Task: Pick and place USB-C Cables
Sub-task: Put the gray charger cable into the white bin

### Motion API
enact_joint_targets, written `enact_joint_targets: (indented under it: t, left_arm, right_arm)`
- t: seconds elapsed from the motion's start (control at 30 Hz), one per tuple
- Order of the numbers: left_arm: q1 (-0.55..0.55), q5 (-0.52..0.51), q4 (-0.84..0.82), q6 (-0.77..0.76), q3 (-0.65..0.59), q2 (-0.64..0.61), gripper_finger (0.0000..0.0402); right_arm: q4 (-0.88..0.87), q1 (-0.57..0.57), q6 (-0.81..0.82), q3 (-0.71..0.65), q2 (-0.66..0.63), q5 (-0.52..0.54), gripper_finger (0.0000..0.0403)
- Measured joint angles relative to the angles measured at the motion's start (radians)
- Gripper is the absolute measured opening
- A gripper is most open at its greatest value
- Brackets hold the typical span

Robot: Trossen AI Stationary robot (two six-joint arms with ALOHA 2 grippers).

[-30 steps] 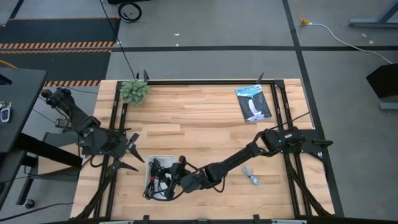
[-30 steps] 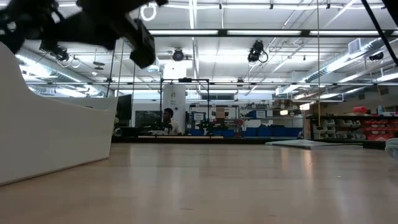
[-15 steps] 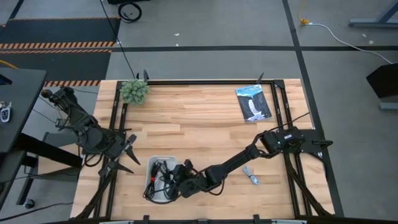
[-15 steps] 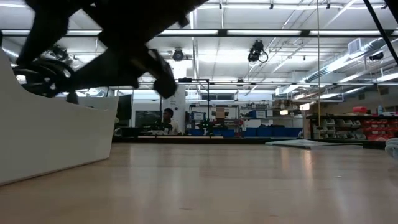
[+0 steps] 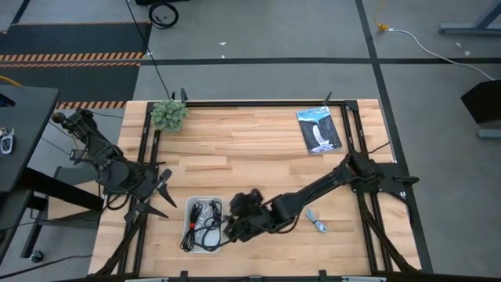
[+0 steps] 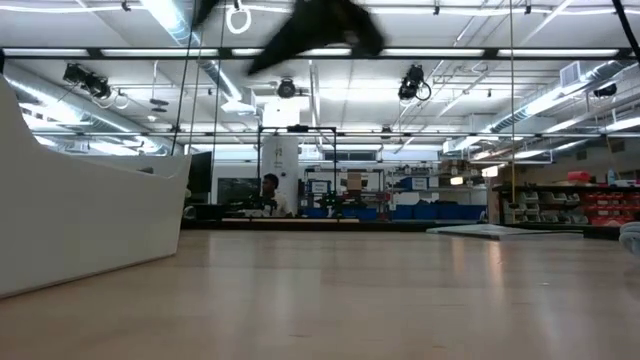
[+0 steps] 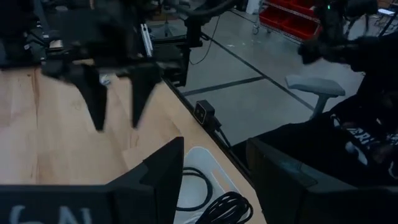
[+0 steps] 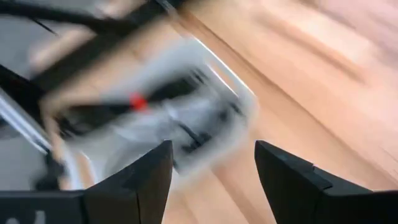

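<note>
A white tray (image 5: pixel 205 199) at the table's near edge holds dark coiled cables (image 5: pixel 200 225). One of them has a red band (image 8: pixel 138 102). A light blue-grey cable (image 5: pixel 315 222) lies flat on the wood to the right of the tray. My right gripper (image 5: pixel 233 215) is open and empty, raised beside the tray's right side. It is seen from the left wrist too (image 7: pixel 115 118). My left gripper (image 5: pixel 162 196) waits open and empty, left of the tray.
A flat dark blue-and-white packet (image 5: pixel 318 129) lies at the far right. A small green plant (image 5: pixel 168 114) stands at the far left corner. The tray's white wall (image 6: pixel 80 220) fills the left of the low view. Bare wood lies between tray and packet.
My right gripper was over the tray's right part. It has then drawn back toward the table's right edge, and is open and empty now.
</note>
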Motion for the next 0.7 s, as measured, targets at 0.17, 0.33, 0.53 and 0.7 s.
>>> enact_joint_targets:
  t: [0.17, 0.33, 0.53, 0.7]
  left_arm:
    - [0.000, -0.030, -0.015, -0.001, 0.000, 0.000, 0.0183]
    - [0.000, -0.045, -0.034, -0.019, 0.000, 0.000, 0.0183]
    - [0.000, -0.045, -0.037, -0.026, 0.000, 0.000, 0.0183]
    - [0.000, -0.045, -0.036, -0.036, 0.000, 0.000, 0.0183]
  right_arm:
    - [-0.452, 0.017, 0.283, 0.000, -0.060, -0.108, 0.0234]
    - [-0.847, 0.053, 0.462, -0.010, -0.061, -0.321, 0.0233]
    - [-0.912, 0.113, 0.506, -0.119, -0.089, -0.536, 0.0219]
    - [-0.827, 0.159, 0.584, -0.233, -0.136, -0.588, 0.0203]
